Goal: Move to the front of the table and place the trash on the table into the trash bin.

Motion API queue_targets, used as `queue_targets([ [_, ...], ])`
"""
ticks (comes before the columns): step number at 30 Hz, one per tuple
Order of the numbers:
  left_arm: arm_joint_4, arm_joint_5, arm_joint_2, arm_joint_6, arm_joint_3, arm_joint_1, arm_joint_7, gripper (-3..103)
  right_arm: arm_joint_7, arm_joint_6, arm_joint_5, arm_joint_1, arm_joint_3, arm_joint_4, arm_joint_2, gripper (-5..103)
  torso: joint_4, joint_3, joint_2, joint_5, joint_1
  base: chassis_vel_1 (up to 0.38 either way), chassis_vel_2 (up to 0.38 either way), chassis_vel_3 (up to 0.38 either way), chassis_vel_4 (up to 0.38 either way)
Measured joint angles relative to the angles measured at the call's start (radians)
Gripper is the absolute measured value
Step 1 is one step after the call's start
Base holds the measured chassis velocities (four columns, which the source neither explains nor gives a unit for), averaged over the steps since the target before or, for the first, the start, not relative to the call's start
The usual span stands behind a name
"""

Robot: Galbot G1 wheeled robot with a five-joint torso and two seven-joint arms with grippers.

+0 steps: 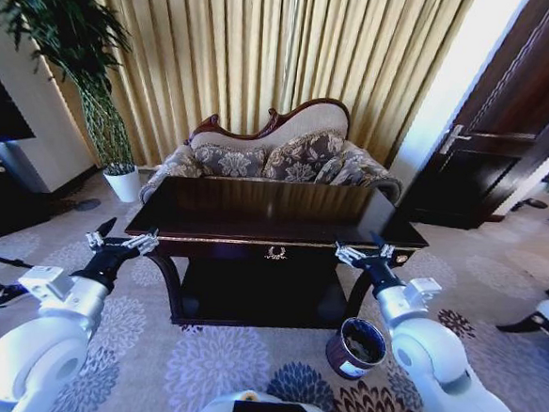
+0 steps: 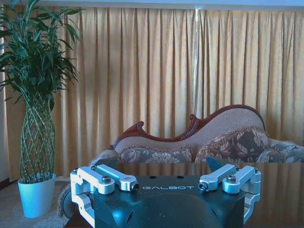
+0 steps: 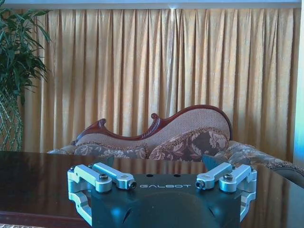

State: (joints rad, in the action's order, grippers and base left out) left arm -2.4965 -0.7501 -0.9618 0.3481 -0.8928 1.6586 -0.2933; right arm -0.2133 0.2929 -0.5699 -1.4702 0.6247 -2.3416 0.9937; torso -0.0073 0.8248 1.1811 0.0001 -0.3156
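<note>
Table (image 1: 274, 206) lies long side across my view, emblem rail facing me. Trash bin (image 1: 356, 347) stands upright by its right front leg. My left gripper (image 1: 121, 243) and right gripper (image 1: 365, 256) hover spread wide at the front corners.

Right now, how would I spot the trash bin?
Find the big dark table before the sofa. On the carpet by its front right leg, near the right pincer, sits the trash bin: small, round, dark, white-labelled, unlike the white plant pot.
</note>
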Motion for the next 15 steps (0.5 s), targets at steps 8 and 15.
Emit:
queue_targets([
  [8,-0.003,-0.001,0.012,0.002,0.0,-0.001,0.0,100,0.0,0.003,-0.001,-0.033,0.002,-0.015,0.002,100,-0.0002,0.0,0.0,0.0,0.0,0.0,0.0,0.0,0.0],
  [15,-0.003,-0.001,0.015,0.002,0.002,0.001,0.002,100,0.0,0.003,0.0,-0.055,0.003,-0.028,0.008,100,0.0,0.0,0.0,-0.0001,0.0,0.024,-0.018,-0.021,0.019],
])
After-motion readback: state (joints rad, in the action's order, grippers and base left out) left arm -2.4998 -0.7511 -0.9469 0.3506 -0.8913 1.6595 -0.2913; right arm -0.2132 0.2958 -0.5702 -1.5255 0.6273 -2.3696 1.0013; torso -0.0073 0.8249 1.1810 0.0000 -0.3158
